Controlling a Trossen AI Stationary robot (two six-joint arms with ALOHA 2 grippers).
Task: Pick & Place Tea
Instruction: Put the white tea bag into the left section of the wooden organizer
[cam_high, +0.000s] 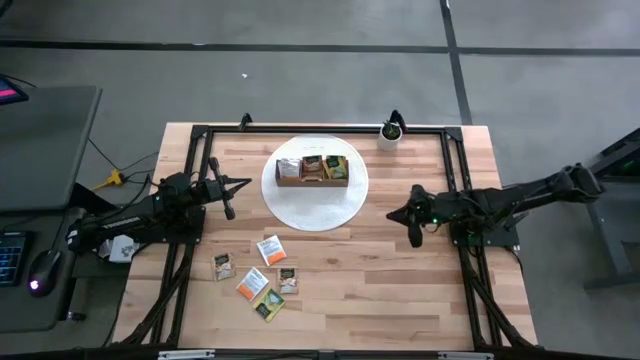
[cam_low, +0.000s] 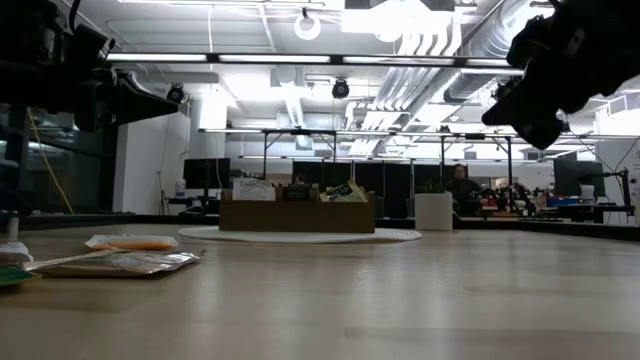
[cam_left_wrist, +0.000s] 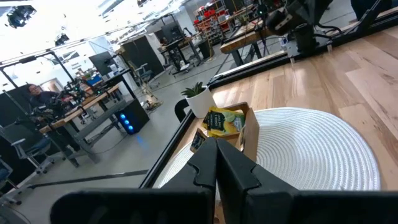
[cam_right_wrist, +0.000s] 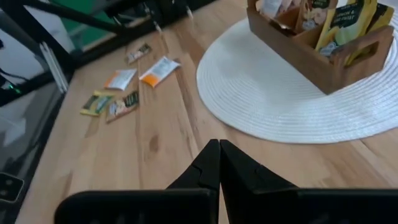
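A brown wooden box with tea sachets standing in its compartments sits on a round white mat at the table's far middle. Several more flat tea sachets lie loose on the wood near the front left, and the right wrist view shows them too. My left gripper hovers shut left of the mat, above the table, with the box ahead of its fingertips. My right gripper hovers shut right of the mat, holding nothing.
A small white pot with a green plant stands at the far edge, right of the box. Black frame rails run along the table's sides and back. A side desk with a mouse stands to the left.
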